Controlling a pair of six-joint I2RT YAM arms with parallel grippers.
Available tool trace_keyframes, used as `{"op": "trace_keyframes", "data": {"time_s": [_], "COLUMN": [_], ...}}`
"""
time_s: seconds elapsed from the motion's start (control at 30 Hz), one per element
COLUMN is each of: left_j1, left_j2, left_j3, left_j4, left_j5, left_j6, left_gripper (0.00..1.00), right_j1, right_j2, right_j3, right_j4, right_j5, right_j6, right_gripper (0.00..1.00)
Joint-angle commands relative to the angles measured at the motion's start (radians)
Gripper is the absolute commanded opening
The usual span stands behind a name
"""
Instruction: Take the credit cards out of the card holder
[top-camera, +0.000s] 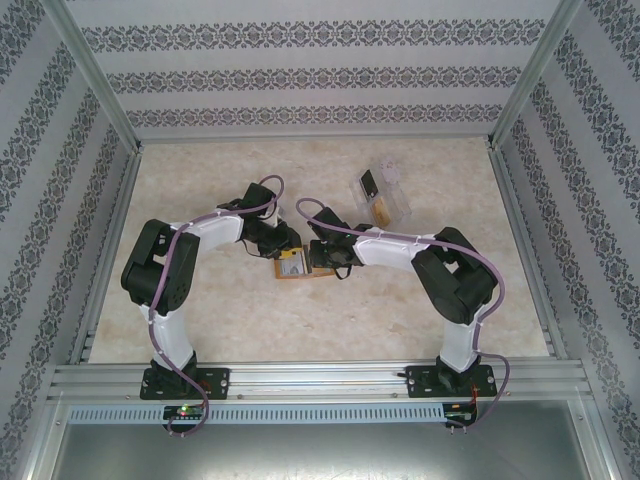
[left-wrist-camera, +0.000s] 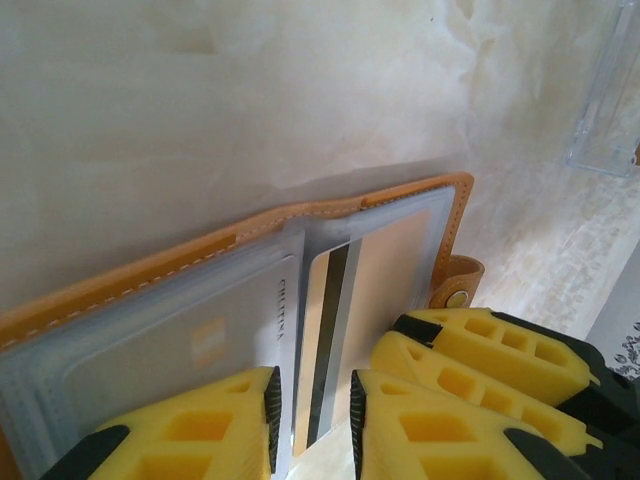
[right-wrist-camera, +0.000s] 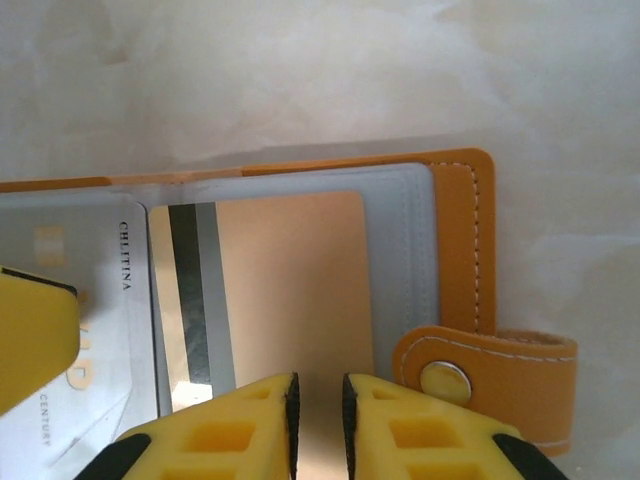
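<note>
Two narrow-jawed grippers meet at holder (top-camera: 295, 268), open flat | left gripper (left-wrist-camera: 312, 400): over holder's near edge, likely pinning it | right gripper (right-wrist-camera: 318, 385): at striped card (right-wrist-camera: 290, 290) in holder's right pocket, likely to slide it out; grip unclear

Card holder (right-wrist-camera: 455, 230) lies open on table (right-wrist-camera: 300, 70). Credit card (right-wrist-camera: 290, 280) sits in its pocket, ahead of and under the right gripper (right-wrist-camera: 318, 415) fingertips. Snap tab (right-wrist-camera: 500, 375) is right of them, second card (right-wrist-camera: 100, 300) left. Left gripper (left-wrist-camera: 312, 425) fingers straddle the credit card's near edge. Clear tray (left-wrist-camera: 610, 110) lies beyond, to their right.
</note>
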Motion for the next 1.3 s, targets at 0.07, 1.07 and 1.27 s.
{"op": "trace_keyframes", "data": {"time_s": [0.07, 1.07, 1.27], "left_j1": [0.005, 0.005, 0.006], "left_j2": [0.030, 0.007, -0.014], "left_j3": [-0.016, -0.030, -0.038], "left_j4": [0.005, 0.039, 0.102], "left_j5": [0.013, 0.017, 0.057], "left_j6": [0.003, 0.049, 0.052], "left_gripper": [0.28, 0.28, 0.28], "right_j1": [-0.008, -0.011, -0.013], "right_j2": [0.021, 0.022, 0.024], "right_j3": [0.017, -0.015, -0.017], "right_j4": [-0.045, -0.001, -0.004], "right_j5": [0.027, -0.022, -0.023], "right_j6": [-0.013, 0.011, 0.012], "right_gripper": [0.25, 0.32, 0.29]}}
